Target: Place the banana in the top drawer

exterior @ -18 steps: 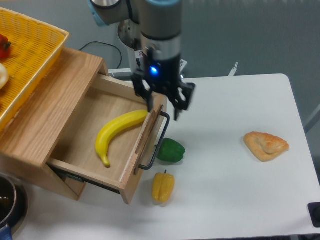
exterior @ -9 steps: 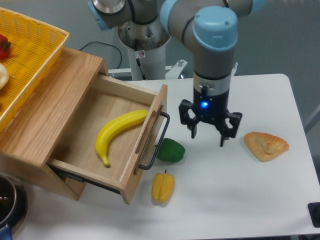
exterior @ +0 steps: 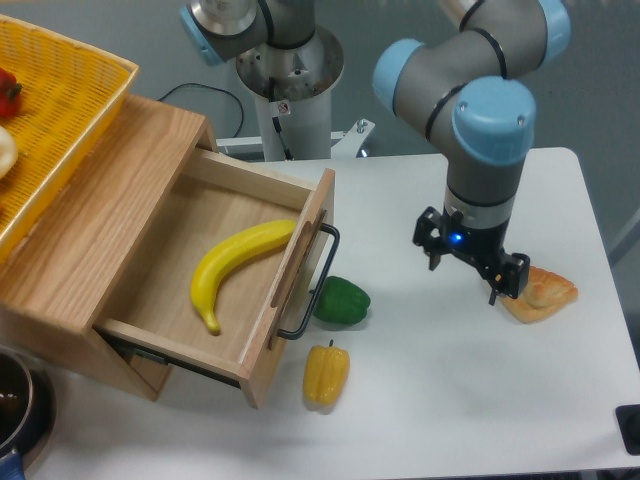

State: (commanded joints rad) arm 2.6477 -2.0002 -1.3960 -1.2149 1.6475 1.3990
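The yellow banana [exterior: 228, 268] lies inside the open top drawer [exterior: 150, 330], curved across its wooden floor, its far end near the drawer front. The drawer is pulled out of the light wooden cabinet [exterior: 110, 190]; its black bar handle [exterior: 318, 285] faces right. My gripper [exterior: 467, 279] is open and empty. It hangs over the white table far to the right of the drawer, right beside the pastry [exterior: 540, 291].
A green bell pepper [exterior: 341, 301] and a yellow bell pepper [exterior: 326, 373] lie on the table just right of the drawer front. A yellow wicker basket [exterior: 60, 110] sits on the cabinet top. A dark pot [exterior: 15, 405] is at the bottom left.
My gripper has moved from the drawer front rightward across the table to beside the pastry. The banana stays in the drawer.
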